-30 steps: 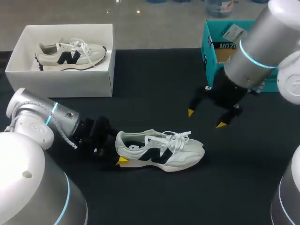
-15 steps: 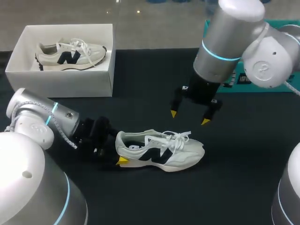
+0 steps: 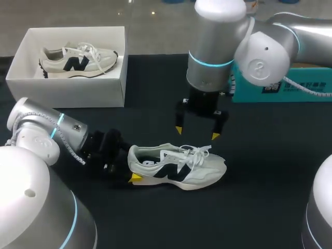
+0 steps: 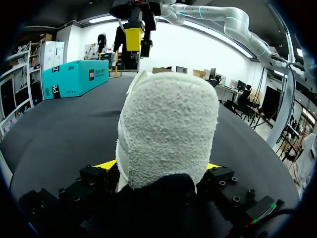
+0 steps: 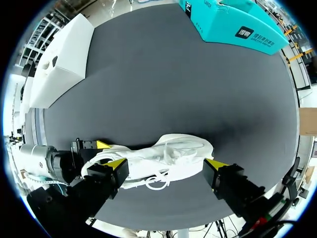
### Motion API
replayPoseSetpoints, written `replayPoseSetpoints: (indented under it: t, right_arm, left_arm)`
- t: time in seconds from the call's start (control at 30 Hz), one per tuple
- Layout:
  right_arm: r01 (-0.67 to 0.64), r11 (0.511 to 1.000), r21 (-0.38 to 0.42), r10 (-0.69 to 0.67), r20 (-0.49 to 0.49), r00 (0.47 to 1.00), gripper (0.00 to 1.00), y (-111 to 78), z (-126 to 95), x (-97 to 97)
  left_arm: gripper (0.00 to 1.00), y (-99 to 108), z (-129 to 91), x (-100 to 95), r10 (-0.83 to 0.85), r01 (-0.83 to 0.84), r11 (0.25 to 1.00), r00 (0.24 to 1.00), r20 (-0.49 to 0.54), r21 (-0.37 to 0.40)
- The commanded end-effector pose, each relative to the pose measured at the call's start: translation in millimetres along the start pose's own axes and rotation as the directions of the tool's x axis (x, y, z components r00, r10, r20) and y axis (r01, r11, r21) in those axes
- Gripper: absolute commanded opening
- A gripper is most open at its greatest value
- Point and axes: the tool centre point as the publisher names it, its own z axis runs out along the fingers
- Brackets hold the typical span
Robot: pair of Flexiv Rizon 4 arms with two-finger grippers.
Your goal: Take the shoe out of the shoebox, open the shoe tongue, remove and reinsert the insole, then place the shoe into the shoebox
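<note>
- Two shoes, both white with a dark side mark: the loose shoe (image 3: 179, 167) at lower centre of the head view and the boxed shoe (image 3: 78, 59) at upper left.
- One white shoebox (image 3: 67, 92), upper left.
- One teal box (image 3: 290, 83), upper right.
- Two grippers: the left gripper (image 3: 130, 164) at lower left and the right gripper (image 3: 197, 133) at centre.
- Three yellow fingertips (image 3: 179, 129) show in the head view: two on the right, one on the left.
- One black table (image 3: 270, 197).
</note>
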Motion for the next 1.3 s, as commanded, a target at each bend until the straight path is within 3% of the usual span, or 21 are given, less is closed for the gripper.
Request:
replayPoseSetpoints:
  t: [0.03, 0.17, 0.3, 0.53, 0.9, 1.3]
  right_arm:
    - [0.019, 1.000, -0.008, -0.018, 0.065, 0.998, 1.00, 3.0, 1, 9.4]
    - [0.045, 0.999, -0.021, -0.041, 0.131, 0.991, 1.00, 6.3, 4, 20.0]
    - [0.069, 0.997, -0.023, -0.066, 0.113, 0.991, 1.00, 5.1, 9, 27.2]
    - [0.094, 0.995, -0.016, -0.091, 0.151, 0.984, 1.00, -9.0, 22, 50.4]
    - [0.111, 0.994, -0.012, -0.106, 0.202, 0.974, 1.00, -32.6, 34, 58.8]
    - [0.114, 0.993, 0.041, -0.121, 0.309, 0.943, 1.00, -37.4, 48, 64.8]
  left_arm:
    - [0.00, 1, 3, -1.2, -0.001, 0.001, 1.000, 1.000, -0.002, -0.003]
    - [0.00, 1, 3, -1.2, -0.001, 0.001, 1.000, 1.000, -0.002, -0.003]
    - [0.00, 1, 3, -1.2, -0.001, 0.001, 1.000, 1.000, -0.002, -0.003]
    - [0.00, 1, 3, -1.2, -0.001, 0.001, 1.000, 1.000, -0.002, -0.003]
    - [0.00, 1, 3, -1.2, -0.001, 0.001, 1.000, 1.000, -0.002, -0.003]
    - [0.00, 1, 3, -1.2, -0.001, 0.001, 1.000, 1.000, -0.002, -0.003]
